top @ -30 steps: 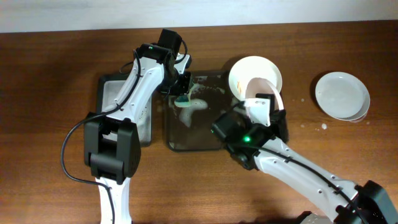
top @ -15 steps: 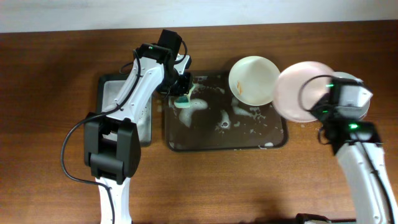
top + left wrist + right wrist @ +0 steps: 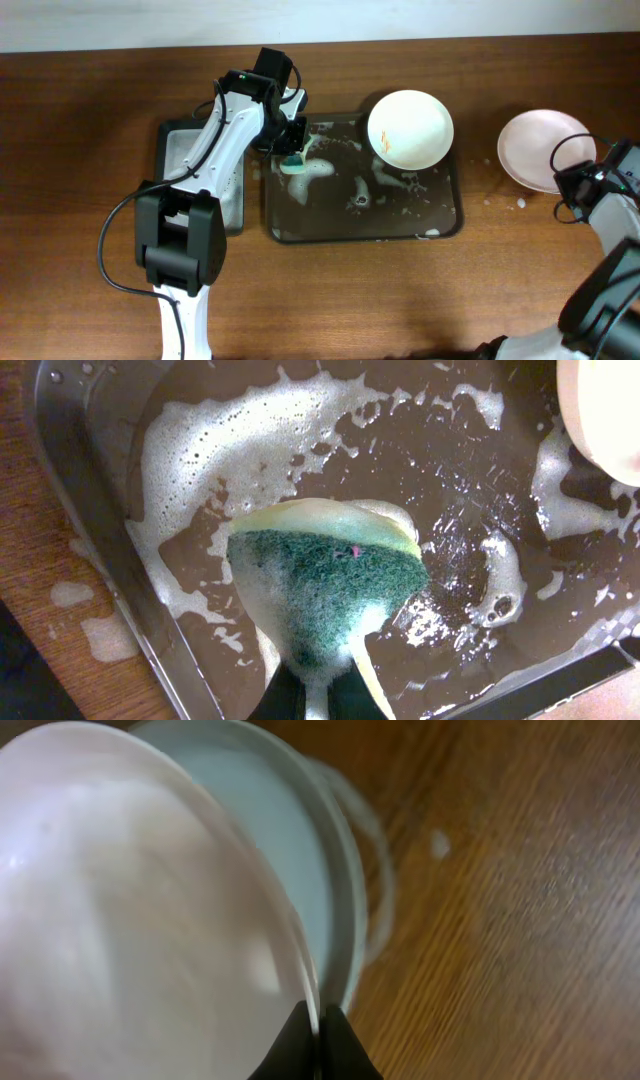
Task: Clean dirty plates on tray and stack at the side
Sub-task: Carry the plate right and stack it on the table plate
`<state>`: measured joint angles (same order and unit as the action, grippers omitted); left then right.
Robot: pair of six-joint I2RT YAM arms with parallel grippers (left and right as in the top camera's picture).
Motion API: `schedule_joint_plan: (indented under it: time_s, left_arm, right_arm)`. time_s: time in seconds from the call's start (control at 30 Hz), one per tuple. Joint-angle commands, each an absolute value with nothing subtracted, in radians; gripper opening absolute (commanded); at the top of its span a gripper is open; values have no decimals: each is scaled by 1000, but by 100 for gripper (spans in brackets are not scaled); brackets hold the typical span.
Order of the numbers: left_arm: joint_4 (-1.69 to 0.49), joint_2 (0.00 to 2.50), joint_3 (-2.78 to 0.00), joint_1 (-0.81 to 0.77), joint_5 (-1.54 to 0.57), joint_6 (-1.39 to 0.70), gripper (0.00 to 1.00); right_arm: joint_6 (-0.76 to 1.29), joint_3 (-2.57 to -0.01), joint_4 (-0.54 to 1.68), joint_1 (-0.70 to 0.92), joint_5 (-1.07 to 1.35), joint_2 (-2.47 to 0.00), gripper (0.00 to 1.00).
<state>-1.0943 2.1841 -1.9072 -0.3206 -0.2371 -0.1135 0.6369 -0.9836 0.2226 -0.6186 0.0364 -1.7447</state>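
Observation:
A dark tray [image 3: 445,215] wet with white foam lies at the table's centre. One white plate [image 3: 410,130] with an orange smear rests on its far right corner. My left gripper [image 3: 291,150] is shut on a green and yellow sponge [image 3: 320,575], held over the tray's foamy left part [image 3: 120,530]. My right gripper [image 3: 318,1030] is shut on the rim of a clean white plate [image 3: 130,920], holding it just over another white plate [image 3: 290,850] on the table at the right. In the overhead view the held plate [image 3: 540,148] hides most of the lower one.
A narrower dark tub [image 3: 185,165] with foam stands left of the tray. Small foam drops [image 3: 520,205] lie on the wood near the plates at the right.
My right arm has carried the clean plate from over the tray's right part to the far right, over the plate on the table. My left gripper with the sponge has stayed still.

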Motion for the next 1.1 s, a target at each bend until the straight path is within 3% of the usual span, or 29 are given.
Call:
schedule_joint_plan:
  time_s: [0.0,0.4,0.47,0.53,0.7,0.9,1.07]
  left_arm:
    - [-1092,2167,-1901,-321,-239,-119,0]
    - [-1093,2167,-1901,-327,-238,-119,1]
    - [-1093,2167,-1901,-327,-238,-119,1]
    - [-1093,2167,-1901,-327,-238,-119,1]
    - [-1093,2167,-1901,-327,-238,-119,1]
    - [-1085,2167,-1901,-327,-238,-119,0]
    - [-1082,2167,-1901,-327,-238,-119,0]
  right_arm:
    - [667,-993,189,-644,31,-1803,4]
    - [667,-996,83,-644,11,-1819,13]
    - [667,-1008,83,-643,25,-1815,32]
    - [666,-1026,85,-643,104,-1796,43]
    - [606,-1068,117,-616,426,-1677,56]
    - [489,-1068,251,-445,487,-1590,56]
    - [453,-1068,345,-170,276,-1636,46]
